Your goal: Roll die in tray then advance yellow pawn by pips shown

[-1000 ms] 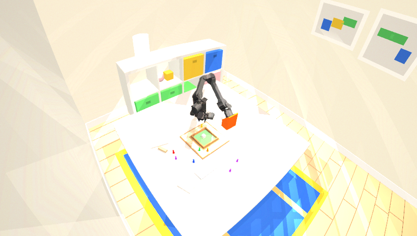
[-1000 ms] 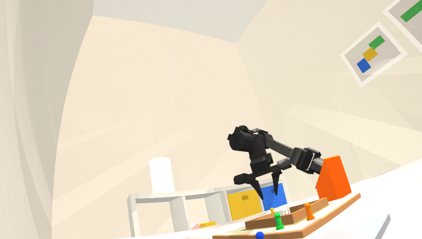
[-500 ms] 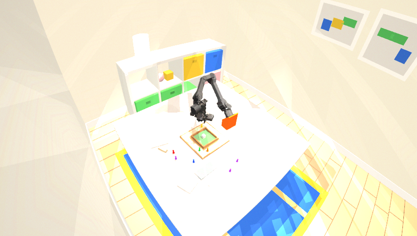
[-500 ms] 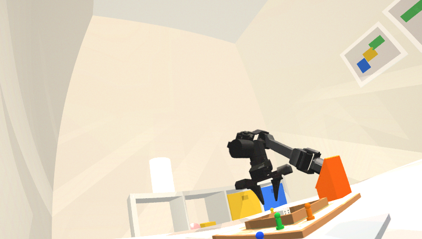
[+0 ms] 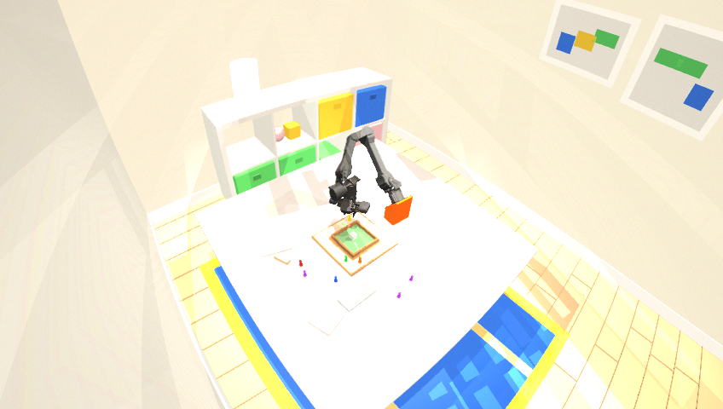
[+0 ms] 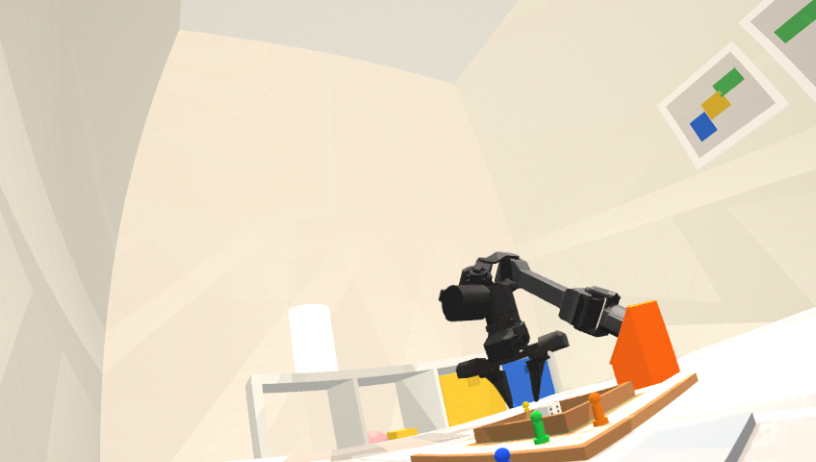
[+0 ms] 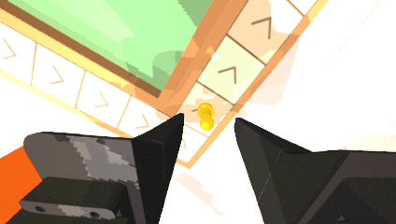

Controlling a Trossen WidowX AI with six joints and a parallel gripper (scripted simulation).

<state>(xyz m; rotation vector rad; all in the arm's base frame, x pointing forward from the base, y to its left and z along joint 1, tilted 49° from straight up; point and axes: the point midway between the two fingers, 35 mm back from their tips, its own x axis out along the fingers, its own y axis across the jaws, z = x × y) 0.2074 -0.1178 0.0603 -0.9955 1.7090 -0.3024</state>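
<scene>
I see a yellow pawn (image 7: 205,117) at centre frame on pale cream track squares marked with brown arrow chevrons. The tray (image 7: 140,33), upper left, is light green with a brown-orange rim. My gripper (image 7: 208,119) shows black fingers with mottled grey on the lower-left body. An orange wedge (image 6: 644,343) sits right of centre in the exterior view, beside green (image 6: 538,426) and orange (image 6: 597,407) pawns and a white die (image 6: 552,408) with dark pips.
</scene>
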